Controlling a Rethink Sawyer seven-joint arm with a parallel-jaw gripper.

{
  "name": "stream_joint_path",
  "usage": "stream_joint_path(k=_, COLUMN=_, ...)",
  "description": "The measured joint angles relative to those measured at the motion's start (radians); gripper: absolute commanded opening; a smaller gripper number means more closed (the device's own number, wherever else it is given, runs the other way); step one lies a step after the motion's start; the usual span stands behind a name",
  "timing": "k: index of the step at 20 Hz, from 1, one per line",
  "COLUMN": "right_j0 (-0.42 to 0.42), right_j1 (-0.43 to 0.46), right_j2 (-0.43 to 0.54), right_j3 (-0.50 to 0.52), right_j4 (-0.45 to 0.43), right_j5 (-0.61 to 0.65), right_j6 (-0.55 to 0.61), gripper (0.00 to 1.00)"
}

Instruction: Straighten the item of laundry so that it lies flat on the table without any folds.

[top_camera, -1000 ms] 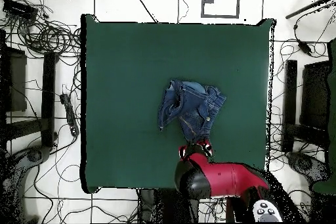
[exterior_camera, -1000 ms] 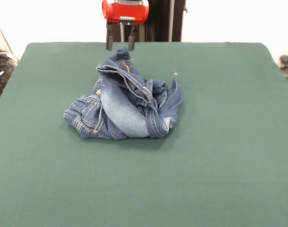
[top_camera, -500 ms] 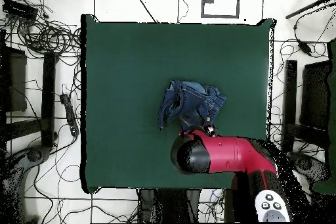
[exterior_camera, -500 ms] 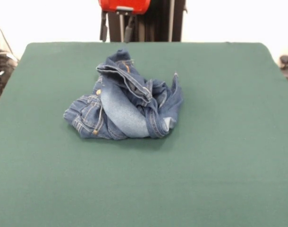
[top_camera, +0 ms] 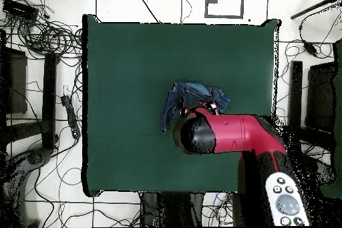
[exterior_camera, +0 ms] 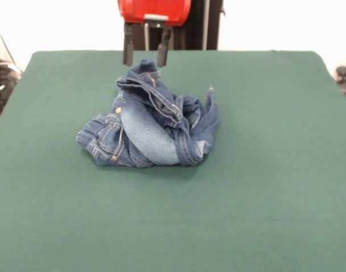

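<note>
— So, from the front?
— Crumpled blue denim jeans [exterior_camera: 150, 126], pale faded patch, bunched mid-counter [exterior_camera: 264, 187] on green felt. The gripper [exterior_camera: 145, 48] hangs above their far edge, jaws apart, empty.
— Overhead?
— The red arm [top_camera: 227, 134] covers half the heap [top_camera: 190, 95].

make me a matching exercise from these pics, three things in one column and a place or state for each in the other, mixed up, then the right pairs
Things:
1. jeans
2. gripper
3. table

Places or states:
A. covered in dark green cloth
B. open, fingers apart, above the far edge of the heap
C. crumpled in a bunched pile near the middle

Right pairs: 1-C, 2-B, 3-A

In the overhead view, the red arm covers part of the jeans.
</note>
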Motion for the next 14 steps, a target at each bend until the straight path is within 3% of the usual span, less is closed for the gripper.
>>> stream_joint_path(k=14, right_j0=-0.051, right_j1=0.116, right_j2=0.132, right_j3=-0.128, right_j4=-0.009, right_j5=0.000, right_j6=0.000, gripper=1.00)
